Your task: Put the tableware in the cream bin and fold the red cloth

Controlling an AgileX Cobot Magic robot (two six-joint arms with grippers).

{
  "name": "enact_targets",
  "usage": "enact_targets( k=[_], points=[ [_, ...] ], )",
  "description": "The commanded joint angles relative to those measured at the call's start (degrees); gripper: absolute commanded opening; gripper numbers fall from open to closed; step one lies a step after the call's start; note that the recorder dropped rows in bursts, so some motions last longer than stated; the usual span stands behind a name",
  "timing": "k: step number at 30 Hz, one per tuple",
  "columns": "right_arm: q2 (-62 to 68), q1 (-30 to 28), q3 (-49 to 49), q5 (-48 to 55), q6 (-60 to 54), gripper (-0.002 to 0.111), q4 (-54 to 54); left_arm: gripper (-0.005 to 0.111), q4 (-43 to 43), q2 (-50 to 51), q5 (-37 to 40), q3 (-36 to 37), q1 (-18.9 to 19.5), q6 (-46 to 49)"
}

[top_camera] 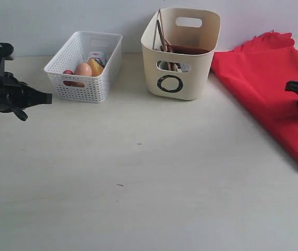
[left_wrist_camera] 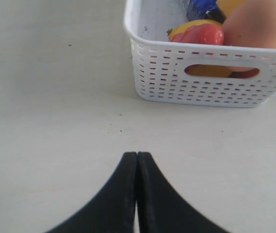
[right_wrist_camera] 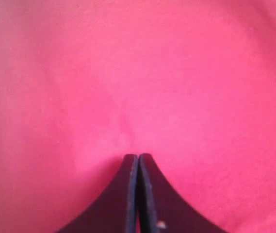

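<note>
**Desk:** What is at the left edge of the frame?

**Photographer:** The left gripper, black, with its jaws pressed flat together and nothing between them. It hangs over the pale table, near the white lattice basket but apart from it.

**Desk:** And what does the basket hold?

**Photographer:** An egg, a yellow fruit and a red item, with a carton behind them.

**Desk:** Upper centre?

**Photographer:** The cream bin, upright with its black ring mark facing the camera. Thin wooden chopsticks lean against its left wall, and the edge of a brown plate shows inside. The rest of the contents are too hidden to name.

**Desk:** To the right?

**Photographer:** The red cloth lies spread just beside the bin and runs to the right edge of the frame, its scalloped border at the top.

**Desk:** And the other arm?

**Photographer:** The right gripper is above the cloth at the right edge. Its jaws are closed tight on each other and grip no fabric. I cannot tell whether the tips touch the cloth.
</note>
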Motion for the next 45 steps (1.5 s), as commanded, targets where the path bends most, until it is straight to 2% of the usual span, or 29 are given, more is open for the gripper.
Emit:
enact_targets(
  k=[1, 6, 11, 15, 20, 26, 30, 35, 38, 45],
  points=[
    [2.8, 8.5, 0.1, 0.3, -3.1, 0.0, -1.7, 0.001, -0.2, -0.2, 0.0, -0.3, 0.1, -0.6],
    [3.2, 10.7, -3.1, 5.3, -2.7, 0.0, -1.7, 0.001, -0.2, -0.2, 0.3, -0.3, 0.1, -0.6],
    [4.7, 10.7, -7.4, 2.2, -3.0, 0.0, -1.7, 0.001, -0.2, -0.2, -0.1, -0.3, 0.1, -0.6],
    [7.9, 10.9, -11.9, -3.9, -3.0, 0.0, -1.7, 0.001, -0.2, -0.2, -0.1, -0.3, 0.1, -0.6],
    [11.2, 12.0, -15.8, -3.7, -3.3, 0.0, -1.7, 0.001, -0.2, -0.2, -0.8, -0.3, 0.1, -0.6],
    [5.0, 10.7, -16.6, -5.3, -1.8, 0.0, -1.7, 0.001, -0.2, -0.2, -1.5, -0.3, 0.1, 1.4],
    [-3.5, 8.8, -13.2, -8.1, 0.1, 0.0, -1.7, 0.001, -0.2, -2.6, -0.1, -0.3, 0.3, 1.7],
    [-17.0, 8.5, -3.2, 1.9, -0.4, 0.0, -1.7, 0.001, -0.2, -9.0, 4.0, -0.3, 0.3, 1.1],
    [-24.6, 8.5, 3.0, 4.3, -0.2, 0.0, -1.7, 0.001, -0.2, -13.8, 5.2, 0.5, 0.3, 0.2],
    [-40.5, 8.7, 17.8, 5.3, 0.0, 0.0, 2.6, 0.001, -0.2, -25.7, -2.0, 7.8, 0.2, -2.8]
  ],
)
